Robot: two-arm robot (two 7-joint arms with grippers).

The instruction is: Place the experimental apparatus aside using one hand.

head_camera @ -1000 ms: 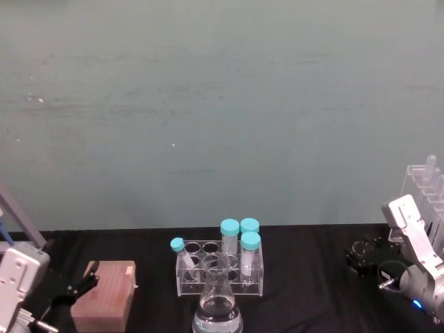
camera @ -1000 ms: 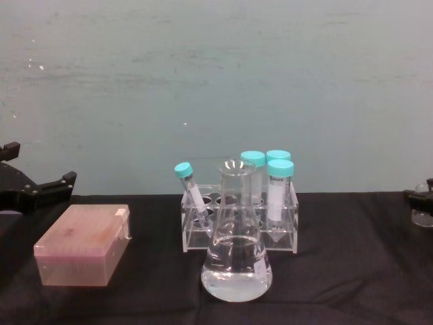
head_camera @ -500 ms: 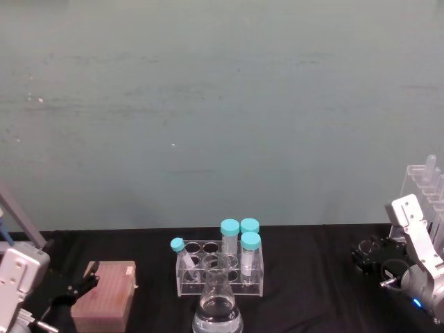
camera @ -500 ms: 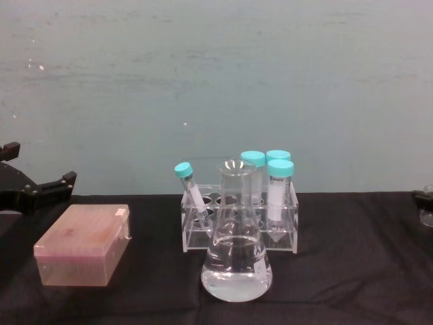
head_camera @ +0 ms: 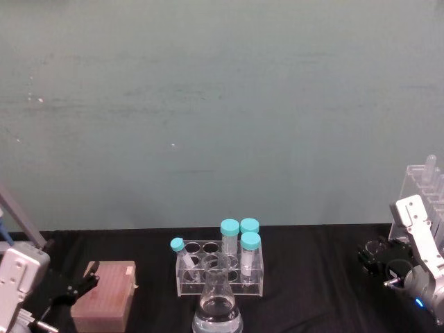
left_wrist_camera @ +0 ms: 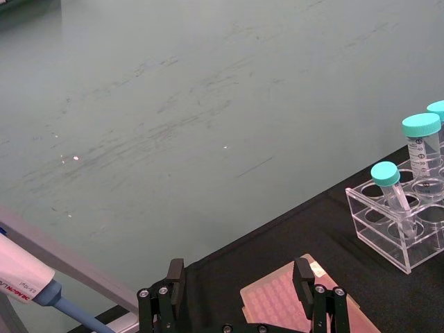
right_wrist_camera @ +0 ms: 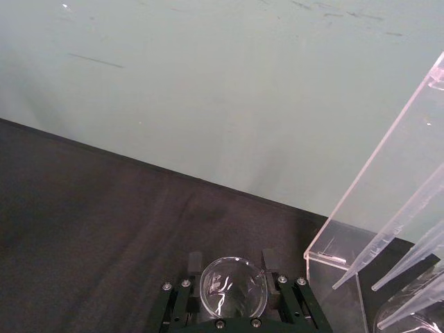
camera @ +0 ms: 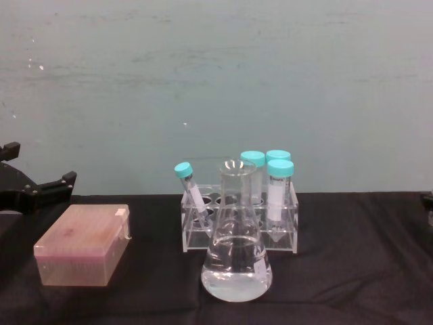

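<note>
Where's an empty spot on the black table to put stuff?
Bare cloth lies between the pink box and the tube rack, and between the rack and the right claw. Crowded where the flask fronts the rack, and beside the clear stand.

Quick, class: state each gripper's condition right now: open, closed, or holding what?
Left gripper: open, holding nothing, near the pink box.
Right gripper: shut on the small glass beaker, beside the clear stand.
</note>
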